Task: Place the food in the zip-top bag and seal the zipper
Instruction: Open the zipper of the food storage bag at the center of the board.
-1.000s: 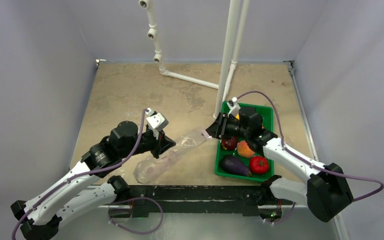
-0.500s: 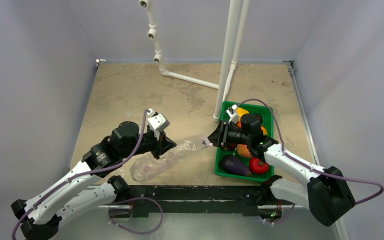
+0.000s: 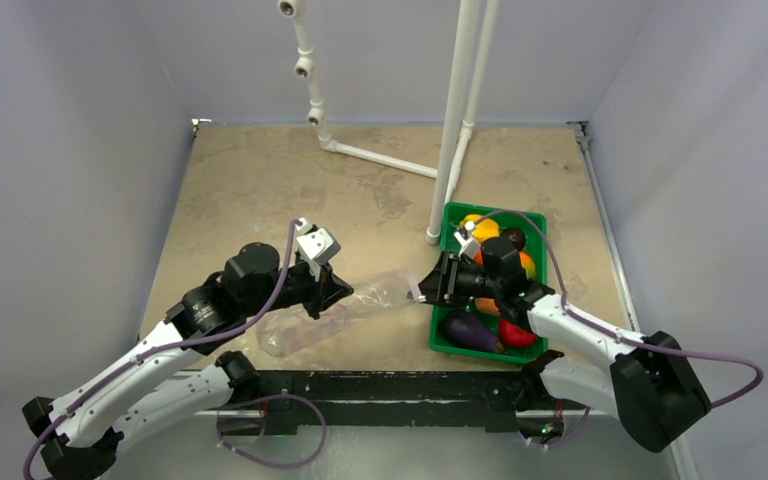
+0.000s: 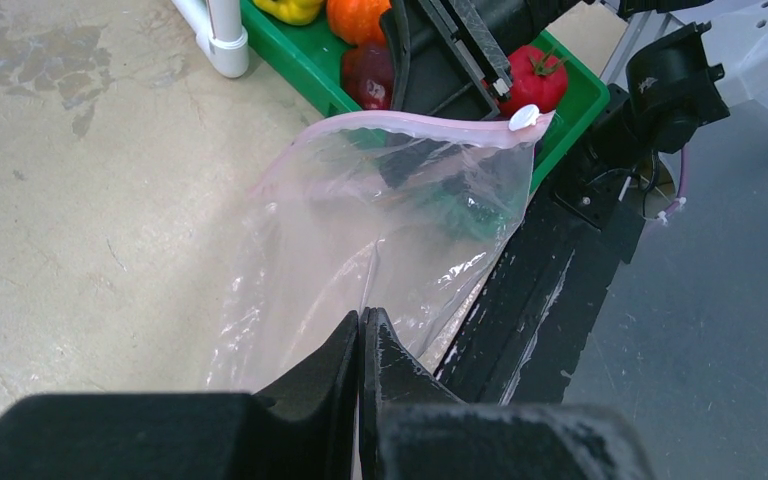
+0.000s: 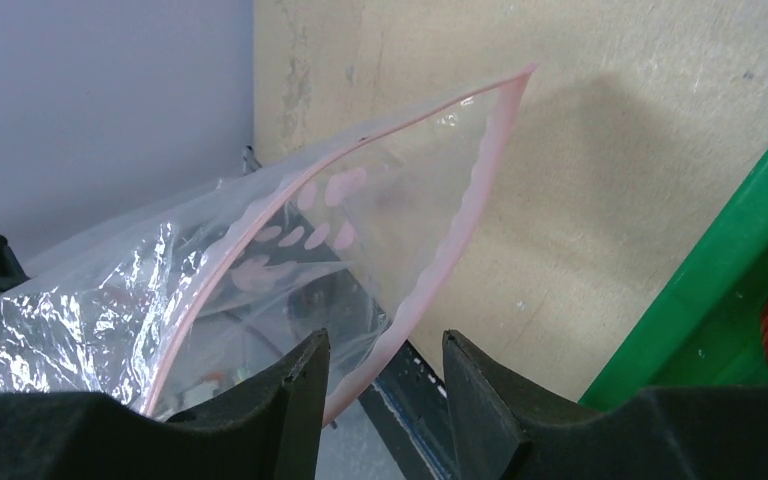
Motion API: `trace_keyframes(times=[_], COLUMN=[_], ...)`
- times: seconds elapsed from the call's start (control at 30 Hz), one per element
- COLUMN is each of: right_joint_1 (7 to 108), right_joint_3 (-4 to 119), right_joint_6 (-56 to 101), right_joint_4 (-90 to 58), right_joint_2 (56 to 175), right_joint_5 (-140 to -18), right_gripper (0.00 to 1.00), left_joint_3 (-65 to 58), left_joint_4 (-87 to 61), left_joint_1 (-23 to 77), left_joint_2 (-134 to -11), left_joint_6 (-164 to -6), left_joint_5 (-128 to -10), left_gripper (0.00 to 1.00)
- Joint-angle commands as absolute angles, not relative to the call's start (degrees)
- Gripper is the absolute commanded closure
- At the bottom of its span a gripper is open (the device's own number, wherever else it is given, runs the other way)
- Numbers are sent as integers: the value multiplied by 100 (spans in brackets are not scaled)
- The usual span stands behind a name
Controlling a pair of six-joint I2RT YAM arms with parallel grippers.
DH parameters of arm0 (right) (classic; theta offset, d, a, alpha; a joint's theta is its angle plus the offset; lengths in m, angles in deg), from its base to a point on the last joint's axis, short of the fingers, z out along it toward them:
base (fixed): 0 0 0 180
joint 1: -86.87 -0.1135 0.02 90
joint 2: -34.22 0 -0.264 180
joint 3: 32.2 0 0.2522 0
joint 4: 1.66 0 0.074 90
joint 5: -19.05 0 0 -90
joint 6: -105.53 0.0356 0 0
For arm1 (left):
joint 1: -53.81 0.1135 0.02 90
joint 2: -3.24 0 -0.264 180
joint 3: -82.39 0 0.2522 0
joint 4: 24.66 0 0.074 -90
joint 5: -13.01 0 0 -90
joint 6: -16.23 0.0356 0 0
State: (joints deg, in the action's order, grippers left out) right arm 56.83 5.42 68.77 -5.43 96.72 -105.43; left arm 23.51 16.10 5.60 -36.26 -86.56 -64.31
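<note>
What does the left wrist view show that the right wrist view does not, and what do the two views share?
Only the left wrist view: the left fingers shut on the bag, the white slider at one end of the zipper strip, plus an orange and a yellow pepper.
Only the right wrist view: the right fingers apart, one side of the strip passing between them, and the bag's mouth gaping.
Both: the bag, its pink strip, the green tray and the tan table.

No readable text, labels, numbers; pink marks point(image 5: 338, 187) on zip-top bag point(image 5: 100, 300) illegible.
</note>
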Motion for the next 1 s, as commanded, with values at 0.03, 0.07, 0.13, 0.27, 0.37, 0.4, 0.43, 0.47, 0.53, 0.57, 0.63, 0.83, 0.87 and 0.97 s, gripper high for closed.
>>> trace_keyframes(times=[0.03, 0.07, 0.13, 0.27, 0.37, 0.4, 0.43, 0.47, 0.53, 0.57, 0.63, 0.83, 0.87, 0.97], right_joint_1=[5659, 5660, 5659, 5650, 5602, 5568, 5530, 5493, 5410, 5381, 5358, 5339, 5339, 5339], right_joint_3=[290, 239, 151, -26, -105, -136, -169, -199, -213, -209, -215, -210, -202, -73], right_joint_6=[7265, 7338, 7536, 7928, 8176, 8256, 8345, 8431, 8539, 8563, 8595, 8639, 8626, 8449], right_joint_4=[66, 172, 383, 814, 1053, 1129, 1228, 1328, 1477, 1513, 1594, 1722, 1715, 1453], right_joint_2=[9744, 9760, 9784, 9776, 9785, 9785, 9785, 9785, 9785, 9795, 9787, 9718, 9690, 9555], right_joint_5=[-10996, -11070, -11197, -11330, -11362, -11374, -11376, -11376, -11355, -11341, -11339, -11406, -11399, -11260], right_gripper=[51, 51, 51, 53, 55, 55, 55, 56, 57, 58, 66, 100, 100, 100], left_joint_3=[2374, 2379, 2385, 2390, 2395, 2398, 2398, 2398, 2405, 2407, 2407, 2404, 2399, 2393], left_joint_4=[1324, 1327, 1318, 1299, 1296, 1292, 1290, 1290, 1285, 1280, 1283, 1290, 1292, 1300], left_joint_1=[512, 504, 503, 494, 489, 488, 479, 485, 481, 485, 478, 469, 463, 467], left_joint_2=[-3657, -3650, -3648, -3657, -3666, -3666, -3666, -3666, -3673, -3681, -3692, -3686, -3677, -3657], left_joint_6=[-8581, -8581, -8586, -8581, -8581, -8581, -8581, -8581, -8584, -8585, -8581, -8588, -8596, -8623], left_joint_5=[-6397, -6398, -6399, -6381, -6381, -6381, -6374, -6373, -6366, -6364, -6355, -6409, -6428, -6473], left_gripper=[100, 100, 100, 100, 100, 100, 100, 100, 100, 100, 100, 100, 100, 100])
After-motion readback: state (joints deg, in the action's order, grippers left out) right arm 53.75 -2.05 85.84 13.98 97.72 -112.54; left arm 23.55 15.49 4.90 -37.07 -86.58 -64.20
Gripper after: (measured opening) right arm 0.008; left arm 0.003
